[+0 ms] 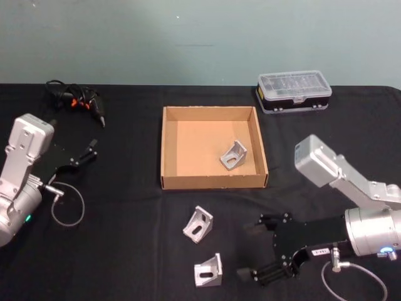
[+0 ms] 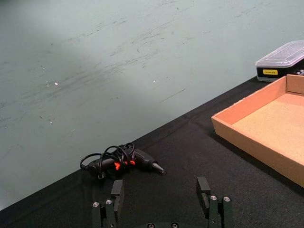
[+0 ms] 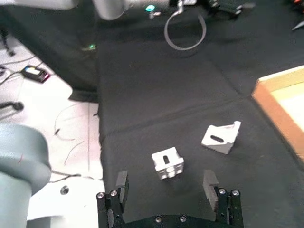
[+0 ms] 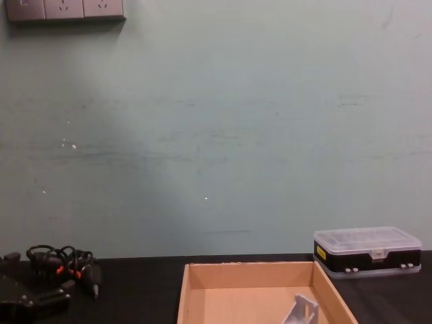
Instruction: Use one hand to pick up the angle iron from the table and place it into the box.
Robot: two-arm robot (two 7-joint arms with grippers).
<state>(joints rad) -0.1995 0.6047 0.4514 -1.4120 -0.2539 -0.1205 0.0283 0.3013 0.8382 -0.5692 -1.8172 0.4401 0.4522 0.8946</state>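
Black matte fabric covers the bench [image 1: 125, 251], near whose middle a shallow tan cardboard box [image 1: 213, 182] is set. Inside the box, towards its right wall, a first angle iron [image 1: 234, 155] is seen resting on the cardboard floor; its top is also caught low in the chest view [image 4: 305, 312]. Two more are seen on the bench in front of the box, apart from each other: a second angle iron [image 1: 198, 224] near the box's front wall, and a third angle iron [image 1: 208, 270] nearer the robot.

The right pincer [image 1: 247, 251] is poised just to the right of the third angle iron, its fingers spread wide and nothing gripped. In the right wrist view the third angle iron [image 3: 167, 165] is found just ahead of the gap between the two fingers [image 3: 121, 184], touched by neither, with the second angle iron [image 3: 221, 137] farther off, towards the box corner [image 3: 280, 95].

The left pincer [image 1: 88, 152] is parked at the bench's left side, well apart from the box, its fingers [image 2: 116, 192] likewise opened wide and empty. Behind it, by the back edge, a black tool with looped black-and-orange cables [image 1: 78, 100] is laid. A black plastic case with a clear lid [image 1: 294, 91] is placed behind the box's right rear corner.
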